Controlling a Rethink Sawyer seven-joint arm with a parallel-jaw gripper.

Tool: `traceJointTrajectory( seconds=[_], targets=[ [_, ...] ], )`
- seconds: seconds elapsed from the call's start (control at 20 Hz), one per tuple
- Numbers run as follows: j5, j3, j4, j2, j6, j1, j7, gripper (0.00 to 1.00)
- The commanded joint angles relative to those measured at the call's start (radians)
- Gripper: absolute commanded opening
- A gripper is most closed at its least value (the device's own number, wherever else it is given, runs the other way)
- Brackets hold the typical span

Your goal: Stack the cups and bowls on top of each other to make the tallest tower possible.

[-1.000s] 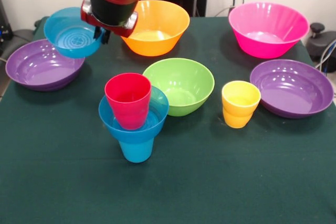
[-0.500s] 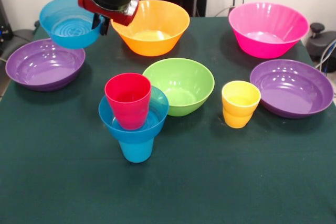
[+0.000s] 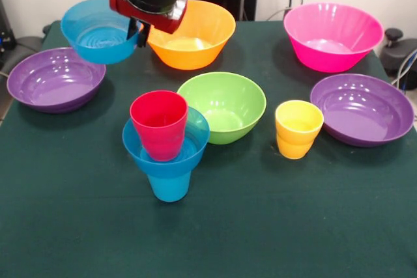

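The fingers (image 3: 137, 30), clamped on the blue bowl (image 3: 99, 32) rim, have carried it right, above the purple bowl (image 3: 53, 78).

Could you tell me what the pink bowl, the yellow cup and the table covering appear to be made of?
Pink bowl: probably glossy plastic; bright highlights, slightly translucent rim. Yellow cup: likely the same smooth plastic, with a soft sheen. Table covering: apparently matte dark green cloth, with no reflections.
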Motion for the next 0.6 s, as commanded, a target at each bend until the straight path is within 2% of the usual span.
traceJointTrajectory(
  seconds=[0.05,0.6],
  targets=[
    [0.032,0.047,-0.126,0.106,0.036,0.027,0.087,0.0],
    [0.064,0.047,-0.317,0.18,0.159,0.041,0.044,0.0]
  ],
)
